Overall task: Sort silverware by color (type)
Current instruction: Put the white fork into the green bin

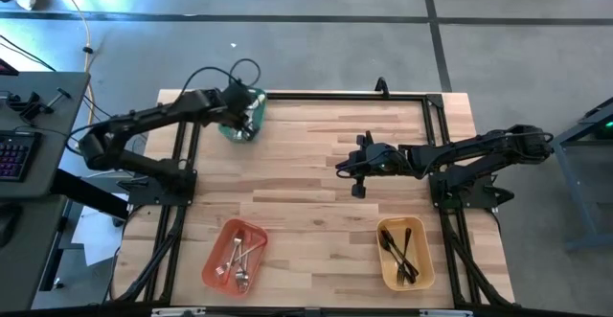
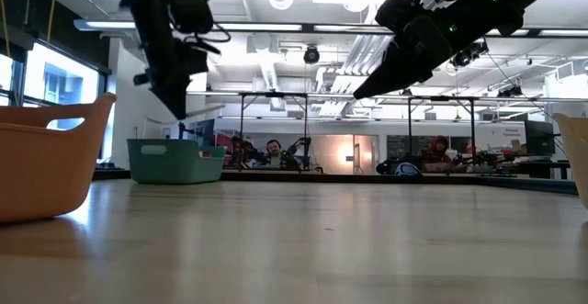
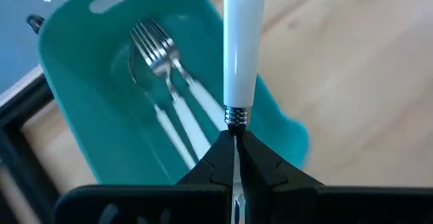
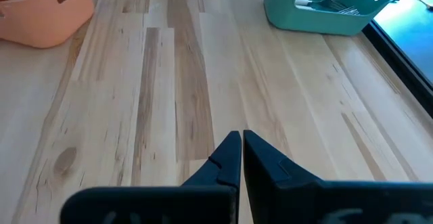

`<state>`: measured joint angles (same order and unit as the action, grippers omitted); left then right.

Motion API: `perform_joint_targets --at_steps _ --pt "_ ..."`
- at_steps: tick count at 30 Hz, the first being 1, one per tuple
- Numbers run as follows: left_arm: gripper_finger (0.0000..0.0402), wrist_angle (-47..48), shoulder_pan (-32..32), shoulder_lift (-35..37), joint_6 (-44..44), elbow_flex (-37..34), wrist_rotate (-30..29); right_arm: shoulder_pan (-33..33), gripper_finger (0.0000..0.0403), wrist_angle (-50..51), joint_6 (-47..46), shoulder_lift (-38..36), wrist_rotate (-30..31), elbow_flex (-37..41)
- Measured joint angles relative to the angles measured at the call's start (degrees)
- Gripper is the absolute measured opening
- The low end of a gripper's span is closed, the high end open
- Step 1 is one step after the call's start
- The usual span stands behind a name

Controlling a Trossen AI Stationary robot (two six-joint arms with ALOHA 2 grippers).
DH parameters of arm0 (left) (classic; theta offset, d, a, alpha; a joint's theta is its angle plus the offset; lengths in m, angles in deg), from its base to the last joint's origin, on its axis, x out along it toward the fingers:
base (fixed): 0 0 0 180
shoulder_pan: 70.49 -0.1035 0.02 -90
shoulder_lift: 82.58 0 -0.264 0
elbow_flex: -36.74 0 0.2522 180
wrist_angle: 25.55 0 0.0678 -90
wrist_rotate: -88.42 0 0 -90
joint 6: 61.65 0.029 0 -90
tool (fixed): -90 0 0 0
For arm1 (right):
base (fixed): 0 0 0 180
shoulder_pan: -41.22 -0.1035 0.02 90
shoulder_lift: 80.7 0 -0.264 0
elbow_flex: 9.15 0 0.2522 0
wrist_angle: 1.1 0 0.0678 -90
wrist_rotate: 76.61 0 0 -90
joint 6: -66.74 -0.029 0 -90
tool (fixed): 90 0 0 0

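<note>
My left gripper (image 3: 235, 139) is shut on a white-handled utensil (image 3: 240, 48) over the teal bin (image 3: 81, 68) at the table's far left. It also shows in the high view (image 1: 247, 116) and the low view (image 2: 177, 102). Two white-handled forks (image 3: 162, 68) lie in the bin. My right gripper (image 4: 241, 143) is shut and empty above the bare table right of centre (image 1: 343, 167). Silver utensils (image 1: 239, 258) lie in the orange-red bin (image 1: 218, 245). Black utensils (image 1: 400, 252) lie in the yellow bin (image 1: 421, 260). My left gripper pinches the utensil's metal neck (image 3: 234, 119), just below the white handle, between its two fingertips. The fingers point down at the bin and lie across the utensil. The utensil hangs clear with its white handle pointing sideways over the bin.
The teal bin stands at the far left corner (image 2: 175, 162), the orange-red bin at the near left (image 2: 46, 157), and the yellow bin at the near right (image 2: 579, 157). Bare wooden table (image 1: 306, 202) lies between them. People sit in the room beyond the table.
</note>
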<state>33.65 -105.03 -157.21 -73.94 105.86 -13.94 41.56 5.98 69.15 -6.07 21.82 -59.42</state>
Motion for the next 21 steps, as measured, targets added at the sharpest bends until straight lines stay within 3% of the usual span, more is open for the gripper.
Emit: perform_joint_targets --at_steps 6,21 --pt "0.0001 -7.75 -7.25 -1.19 0.83 -4.26 1.35 0.00 0.0000 0.03 -0.01 0.00 0.00 0.00" --pt "0.0016 -17.29 -10.52 -1.27 3.46 -10.58 4.51 0.00 0.0000 0.00 0.42 0.00 0.00 0.00"
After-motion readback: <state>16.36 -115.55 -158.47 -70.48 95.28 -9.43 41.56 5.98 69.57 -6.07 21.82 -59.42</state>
